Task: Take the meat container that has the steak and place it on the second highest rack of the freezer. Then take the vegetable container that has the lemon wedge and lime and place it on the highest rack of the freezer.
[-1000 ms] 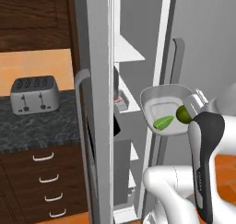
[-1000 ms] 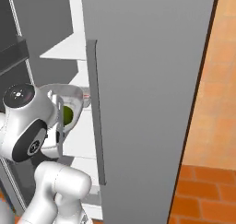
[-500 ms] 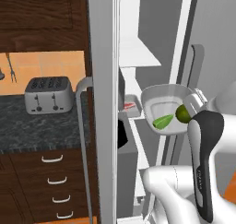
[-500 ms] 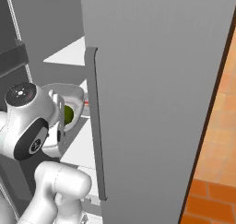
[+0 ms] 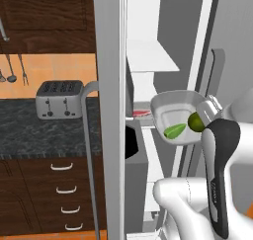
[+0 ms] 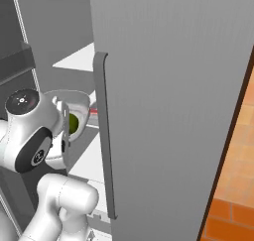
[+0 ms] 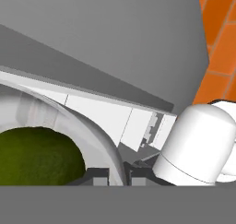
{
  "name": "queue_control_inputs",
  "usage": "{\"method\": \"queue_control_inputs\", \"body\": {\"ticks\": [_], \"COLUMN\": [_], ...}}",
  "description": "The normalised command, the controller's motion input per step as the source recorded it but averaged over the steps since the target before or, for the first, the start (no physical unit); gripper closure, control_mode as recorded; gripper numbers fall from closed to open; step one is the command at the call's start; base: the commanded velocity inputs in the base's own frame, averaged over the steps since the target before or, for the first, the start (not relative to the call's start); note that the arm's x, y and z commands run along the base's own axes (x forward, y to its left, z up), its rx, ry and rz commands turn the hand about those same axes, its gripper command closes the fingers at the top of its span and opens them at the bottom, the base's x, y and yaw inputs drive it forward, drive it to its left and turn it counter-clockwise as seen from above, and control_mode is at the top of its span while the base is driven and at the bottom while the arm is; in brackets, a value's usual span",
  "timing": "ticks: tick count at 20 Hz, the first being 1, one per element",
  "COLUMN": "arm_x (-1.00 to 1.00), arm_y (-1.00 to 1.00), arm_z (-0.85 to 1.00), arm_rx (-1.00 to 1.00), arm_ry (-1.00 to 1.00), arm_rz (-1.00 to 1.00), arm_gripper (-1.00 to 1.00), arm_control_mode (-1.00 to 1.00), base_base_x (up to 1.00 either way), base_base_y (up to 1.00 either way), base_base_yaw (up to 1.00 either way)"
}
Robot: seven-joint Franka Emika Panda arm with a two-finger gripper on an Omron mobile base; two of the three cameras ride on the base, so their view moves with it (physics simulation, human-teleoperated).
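Observation:
My gripper (image 5: pixel 206 109) is shut on the right rim of the vegetable container (image 5: pixel 173 108), a shallow grey bowl held level in front of the open freezer. A lime (image 5: pixel 196 121) and a green wedge (image 5: pixel 174 131) lie inside it. From the right base view the container (image 6: pixel 79 98) and lime (image 6: pixel 73 122) peek past the hand, with the gripper (image 6: pixel 64 117) at the rim. In the hand view the fingertips (image 7: pixel 117 174) pinch the container wall (image 7: pixel 83 121), the lime (image 7: pixel 37 156) just beside. The meat container (image 5: pixel 142 114), showing red, sits on a freezer shelf just behind the held bowl.
The freezer's left door (image 5: pixel 108 86) with its handle (image 5: pixel 88 150) stands close on the left. The big grey right door (image 6: pixel 168 101) and handle (image 6: pixel 105 136) block the right side. A white shelf (image 5: pixel 148 56) lies above the bowl. A toaster (image 5: pixel 59 99) stands on the dark counter.
The whole picture has shifted, so the base has moved; toaster and freezer slide right in the left base view. The container stays held in the same grip.

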Motion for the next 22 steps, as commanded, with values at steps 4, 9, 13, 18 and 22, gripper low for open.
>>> {"method": "queue_control_inputs", "body": {"ticks": [4,9,13,18,22], "arm_x": [0.02,0.42,0.86,0.86,0.64], "arm_y": [0.0,0.0,0.0,0.0,0.1], "arm_z": [0.59,0.85,0.3,0.21,0.23], "arm_rx": [0.01,0.0,0.0,0.0,0.0], "arm_ry": [-0.06,-0.02,0.0,0.0,0.0], "arm_rz": [0.01,0.0,-0.01,-0.04,-0.02], "arm_gripper": [1.0,1.0,1.0,1.0,1.0], "arm_control_mode": [-1.0,-1.0,-1.0,-1.0,-1.0], "base_base_x": [0.07,0.0,0.0,0.0,0.0], "base_base_y": [0.03,0.0,0.0,0.0,0.0], "base_base_yaw": [0.01,0.0,0.0,0.0,0.0]}}
